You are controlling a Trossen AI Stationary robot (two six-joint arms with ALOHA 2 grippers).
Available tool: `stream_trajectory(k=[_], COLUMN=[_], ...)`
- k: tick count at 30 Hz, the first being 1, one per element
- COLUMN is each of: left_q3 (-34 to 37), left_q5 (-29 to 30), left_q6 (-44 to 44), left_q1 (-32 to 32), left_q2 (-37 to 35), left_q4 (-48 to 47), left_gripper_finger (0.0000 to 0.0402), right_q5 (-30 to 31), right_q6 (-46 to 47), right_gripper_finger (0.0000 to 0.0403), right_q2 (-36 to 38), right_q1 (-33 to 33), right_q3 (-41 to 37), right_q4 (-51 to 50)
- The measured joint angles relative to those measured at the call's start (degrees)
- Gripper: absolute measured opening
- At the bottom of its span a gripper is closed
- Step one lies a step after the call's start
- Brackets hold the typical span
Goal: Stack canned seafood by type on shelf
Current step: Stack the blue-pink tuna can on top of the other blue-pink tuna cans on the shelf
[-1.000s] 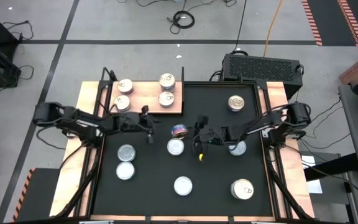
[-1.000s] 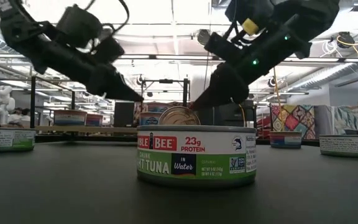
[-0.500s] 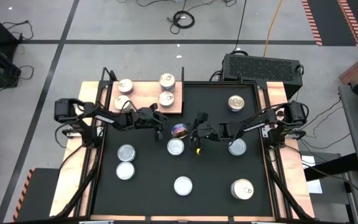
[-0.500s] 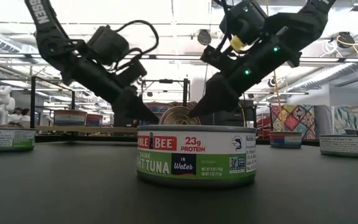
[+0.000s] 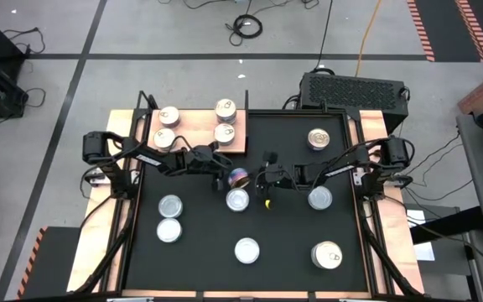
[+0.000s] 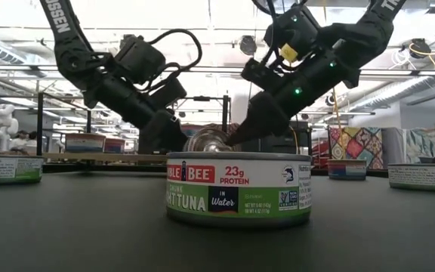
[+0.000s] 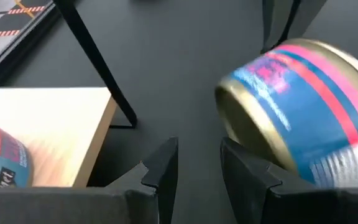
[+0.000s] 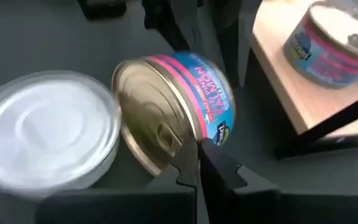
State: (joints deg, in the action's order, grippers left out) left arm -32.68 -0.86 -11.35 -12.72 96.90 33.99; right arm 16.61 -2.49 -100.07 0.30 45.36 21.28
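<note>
A blue-and-pink tin point(image 5: 240, 176) of the canned seafood is tipped up on its edge on the black mat, just nearer than the shelf's right end, between my two grippers. Its gold pull-tab lid point(image 8: 151, 118) faces my right gripper point(image 8: 196, 163), which is shut at the lid's rim. My left gripper point(image 7: 197, 168) stands open on the tin's other side, by its gold bottom point(image 7: 247, 127), with nothing between its fingers. Several tins stand on the shelf, among them a blue-and-pink one point(image 8: 337, 43). My left gripper: one finger point(image 7: 244, 168) stands right beside the tin's bottom rim; whether it touches I cannot tell. My right gripper's shut fingertips point(image 8: 191, 155) meet the lower rim of the tin's lid point(image 8: 188, 140), slanting down from the table's right. The tin is tilted, its lower edge on the mat.
A silver tin point(image 5: 236, 199) stands just nearer than the tipped one, in the right wrist view point(image 8: 42, 124) too. More tins stand about the mat: point(image 5: 319, 198), point(image 5: 319, 138), point(image 5: 170, 205), point(image 5: 246, 249), point(image 5: 326, 255). A tuna tin point(image 6: 238, 189) fills the low view's front.
My left gripper has gone toward the table's right and down, up to the tipped tin. My right gripper has edged a little toward the tin from the other side. The tin has turned somewhat between them.
</note>
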Motion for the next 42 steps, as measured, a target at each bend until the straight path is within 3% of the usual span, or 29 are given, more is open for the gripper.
stream_trajectory(k=[4, 18, 21, 28, 31, 37, 42], left_q3=[-0.07, -0.05, -0.01, 0.02, 0.08, 0.08, 0.1], left_q5=[1.66, 5.33, 6.95, 10.29, 10.27, 9.87, 7.04], left_q6=[-0.05, -0.11, -0.12, 0.02, 0.33, 0.38, 0.29], left_q1=[-0.01, -0.29, -0.4, -0.38, -0.27, 0.28, 0.91], left_q2=[0.0, -3.31, -5.75, -12.12, -14.64, -17.64, -17.81], left_q4=[-0.77, -4.69, -8.52, -17.53, -19.94, -20.61, -21.14], left_gripper_finger=[0.0123, 0.0123, 0.0123, 0.0123, 0.0123, 0.0123, 0.0123], right_q5=[-0.44, -0.76, -4.84, -11.19, -11.15, -10.82, -14.08], right_q6=[3.44, 12.31, 15.51, 20.25, 20.91, 22.51, 24.65], right_gripper_finger=[0.0001, 0.0, 0.0, 0.0001, 0.0, 0.0, 0.0], right_q2=[0.87, 1.92, 1.88, -1.27, -2.64, -3.18, -3.69], right_q1=[0.0, -2.07, -4.51, -9.1, -9.83, -11.37, -11.74], right_q3=[1.28, 18.65, 21.32, 21.77, 21.94, 21.81, 21.34], right_q4=[-2.37, -30.49, -35.65, -37.47, -36.66, -39.35, -45.79])
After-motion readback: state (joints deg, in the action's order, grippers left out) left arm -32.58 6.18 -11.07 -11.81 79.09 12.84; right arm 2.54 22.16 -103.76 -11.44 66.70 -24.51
